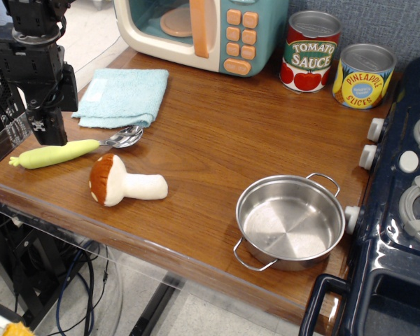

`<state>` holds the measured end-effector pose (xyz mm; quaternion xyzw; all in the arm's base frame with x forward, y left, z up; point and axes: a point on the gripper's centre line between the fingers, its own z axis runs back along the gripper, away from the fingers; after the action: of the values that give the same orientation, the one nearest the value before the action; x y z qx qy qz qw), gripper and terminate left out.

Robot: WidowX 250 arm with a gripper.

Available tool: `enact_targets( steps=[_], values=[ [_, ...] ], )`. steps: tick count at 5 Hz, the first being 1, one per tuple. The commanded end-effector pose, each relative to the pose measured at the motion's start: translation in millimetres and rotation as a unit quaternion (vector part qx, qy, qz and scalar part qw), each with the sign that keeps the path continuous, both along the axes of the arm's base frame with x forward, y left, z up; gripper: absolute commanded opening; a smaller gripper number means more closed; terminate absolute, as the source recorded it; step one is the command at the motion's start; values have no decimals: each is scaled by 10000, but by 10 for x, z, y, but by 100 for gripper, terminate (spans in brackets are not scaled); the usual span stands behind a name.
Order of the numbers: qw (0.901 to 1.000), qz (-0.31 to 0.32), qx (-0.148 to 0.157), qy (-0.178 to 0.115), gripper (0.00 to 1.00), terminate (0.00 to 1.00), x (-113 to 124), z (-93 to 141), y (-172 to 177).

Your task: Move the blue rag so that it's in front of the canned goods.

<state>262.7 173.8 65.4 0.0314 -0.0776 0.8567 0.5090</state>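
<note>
The blue rag (123,95) lies folded flat at the back left of the wooden table, in front of the toy microwave, with a small white tag on its left part. The canned goods stand at the back right: a red-and-green Tomato Sauce tin (310,52) and a yellow-and-blue Pineapple Slices tin (362,76), side by side. My black gripper (49,133) hangs at the table's left edge, left of the rag and just above the spoon's green handle. It holds nothing. I see its fingers side-on, so their gap is hidden.
A spoon with a green handle (73,150) lies in front of the rag. A plush mushroom (122,183) lies beside it. A steel pot (290,222) stands at front right. A toy microwave (199,31) is at the back and a toy stove (406,203) on the right.
</note>
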Motion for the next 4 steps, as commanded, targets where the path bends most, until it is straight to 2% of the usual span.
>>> enact_targets(
  steps=[1, 3, 4],
  values=[
    [10000, 0, 0, 0, 100, 0, 0, 0, 0],
    [9995, 266, -113, -151, 100, 0, 379, 54, 158],
    [9993, 208, -153, -257, 100, 0, 602, 76, 208]
  ],
)
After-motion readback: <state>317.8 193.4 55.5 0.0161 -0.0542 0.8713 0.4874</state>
